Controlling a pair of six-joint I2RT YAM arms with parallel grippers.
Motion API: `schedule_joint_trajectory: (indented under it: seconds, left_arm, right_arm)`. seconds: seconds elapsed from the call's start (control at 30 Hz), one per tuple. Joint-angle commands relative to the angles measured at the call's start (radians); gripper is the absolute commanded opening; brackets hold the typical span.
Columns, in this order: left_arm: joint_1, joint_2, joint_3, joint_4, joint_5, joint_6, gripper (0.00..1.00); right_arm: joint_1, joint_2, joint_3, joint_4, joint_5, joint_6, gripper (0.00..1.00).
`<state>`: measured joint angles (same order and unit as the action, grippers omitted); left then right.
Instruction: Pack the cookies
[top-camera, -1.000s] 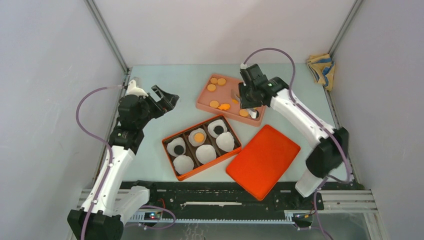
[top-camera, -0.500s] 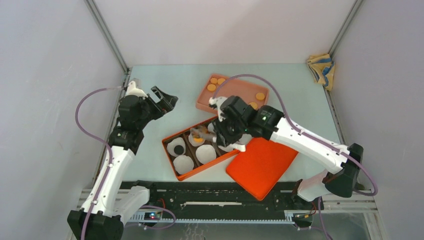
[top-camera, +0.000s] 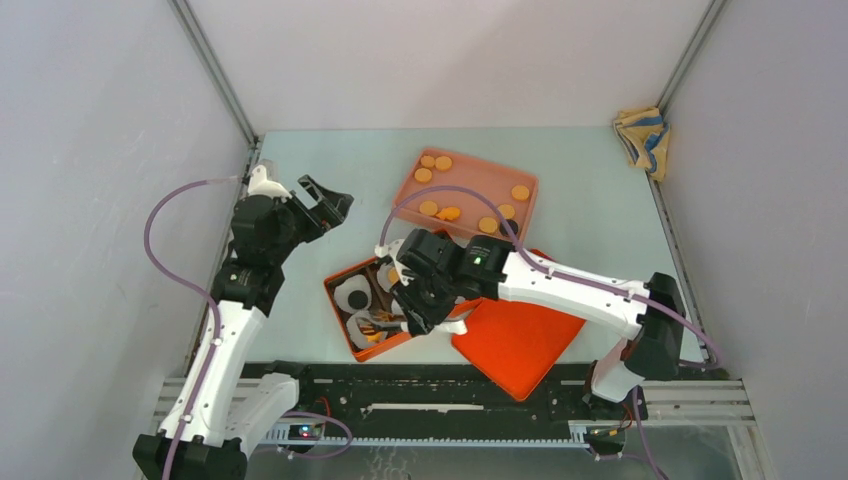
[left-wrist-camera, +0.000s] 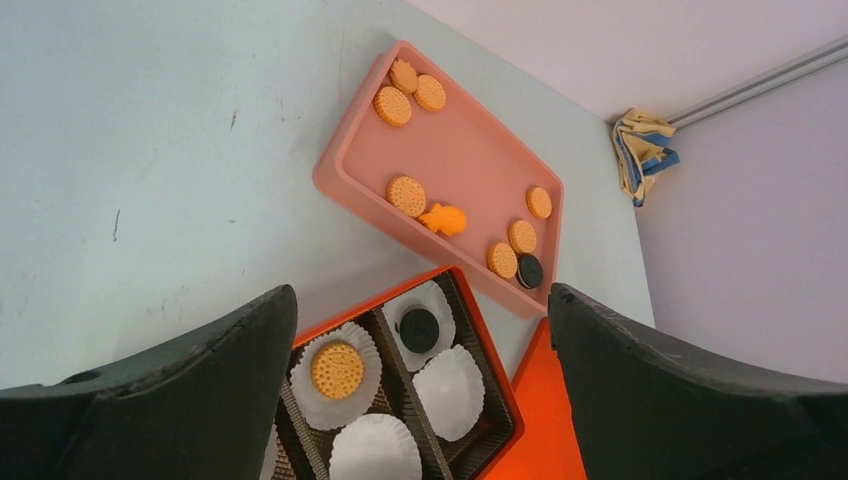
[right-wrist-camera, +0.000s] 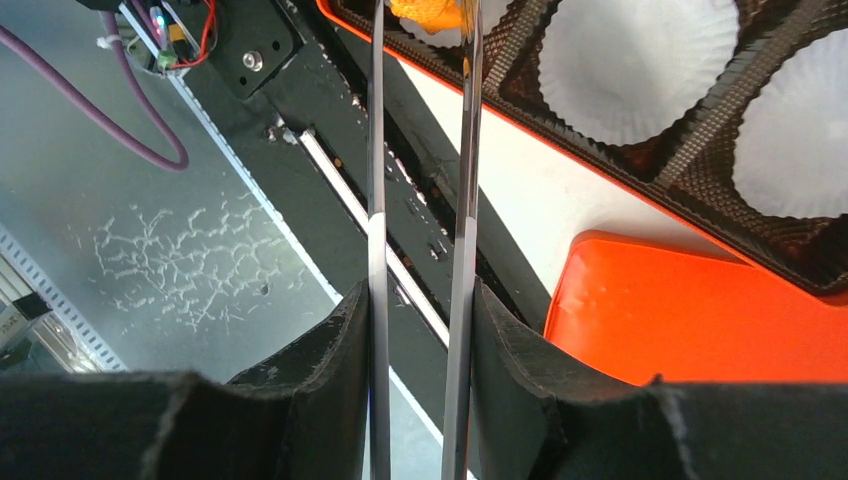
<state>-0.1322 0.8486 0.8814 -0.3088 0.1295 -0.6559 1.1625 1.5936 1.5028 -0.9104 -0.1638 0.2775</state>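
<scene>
Orange cookies (top-camera: 428, 207) and one black cookie (left-wrist-camera: 530, 270) lie in a pink tray (top-camera: 470, 172). An orange box (top-camera: 336, 279) holds white paper cups; one cup has an orange cookie (left-wrist-camera: 335, 368) and two others a black cookie (left-wrist-camera: 418, 328) each. My right gripper (top-camera: 415, 300) is shut on metal tongs (right-wrist-camera: 466, 200). The tongs pinch an orange cookie (right-wrist-camera: 430, 12) over the box's near-left cup (top-camera: 365, 330). My left gripper (top-camera: 325, 205) is open and empty, above the table to the left of the tray.
An orange lid (top-camera: 520, 335) lies right of the box, partly under the right arm. A yellow and blue cloth (top-camera: 640, 135) sits at the back right corner. The black base rail (top-camera: 440, 385) runs along the near edge.
My right arm has swung from the pink tray across the box to its near-left cup, carrying the tongs and an orange cookie. The left arm has barely moved.
</scene>
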Motion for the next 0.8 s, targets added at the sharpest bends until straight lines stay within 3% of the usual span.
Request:
schedule_joint_trajectory:
  seconds: [0.0,0.1,0.23,0.5,0.77]
  left_arm:
    - [0.009,-0.013,0.058,0.000,-0.009,0.007,1.00]
    - [0.008,-0.008,0.063,0.000,-0.003,0.006,1.00]
    - [0.009,-0.005,0.071,0.002,0.015,0.007,1.00]
    - [0.009,-0.012,0.080,0.003,0.022,0.010,1.00]
    - [0.009,0.001,0.074,0.034,0.040,0.003,1.00]
  right_arm:
    - [0.024,0.012,0.052,0.026,-0.034,0.016,0.31]
    - [0.028,0.004,0.056,0.037,-0.015,0.016,0.46]
    - [0.027,-0.006,0.066,0.039,0.015,0.010,0.55]
    - [-0.004,-0.042,0.111,0.028,0.110,-0.006,0.55]
    - [-0.232,-0.107,0.102,0.047,0.161,-0.040,0.54]
